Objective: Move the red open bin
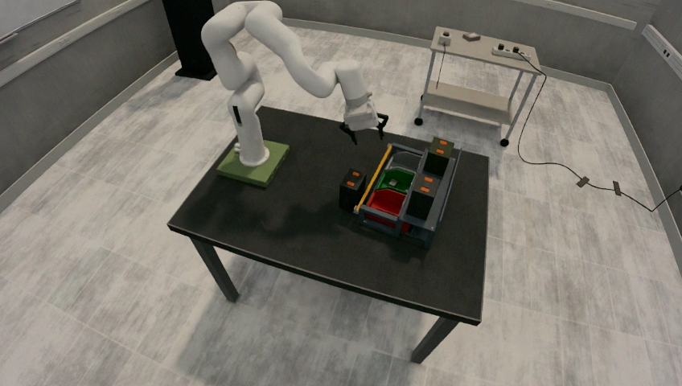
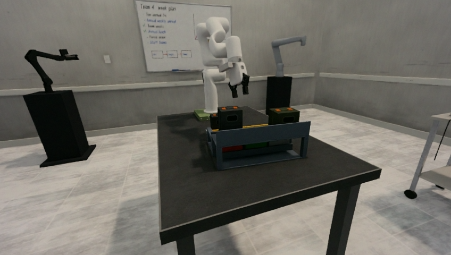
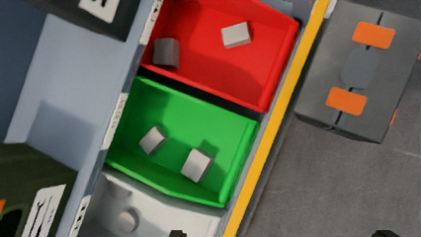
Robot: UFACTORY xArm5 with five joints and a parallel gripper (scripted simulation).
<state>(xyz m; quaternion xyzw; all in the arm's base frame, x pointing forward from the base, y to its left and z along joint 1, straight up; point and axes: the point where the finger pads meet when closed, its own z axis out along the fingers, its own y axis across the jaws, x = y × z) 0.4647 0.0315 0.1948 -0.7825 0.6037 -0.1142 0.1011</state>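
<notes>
The red open bin (image 1: pixel 386 200) (image 3: pixel 222 69) stands on the lower level of the blue-grey shelf (image 1: pixel 433 215) (image 2: pixel 259 132) (image 3: pixel 59 99), at its near end in the top view. Two grey parts (image 3: pixel 165 51) (image 3: pixel 236 35) lie in it. From behind, it shows through the shelf in the exterior view (image 2: pixel 232 148). A green bin (image 1: pixel 399 178) (image 3: pixel 183 123) with two parts stands beside it, then a white bin (image 1: pixel 404 158) (image 3: pixel 143 217). A yellow bar (image 1: pixel 373 177) (image 3: pixel 277 118) runs along the shelf front. My gripper (image 1: pixel 367 136) (image 2: pixel 239 93) is open and empty, high above the table beyond the white bin's end.
A black box (image 1: pixel 352 188) (image 3: pixel 358 69) with orange tabs stands on the table (image 1: pixel 287 200) against the yellow bar. An olive box (image 1: pixel 438 155) (image 2: pixel 283 116) and a black box (image 1: pixel 423 195) (image 2: pixel 230 117) stand on the shelf top. The arm's green base plate (image 1: pixel 253 165) is at the left.
</notes>
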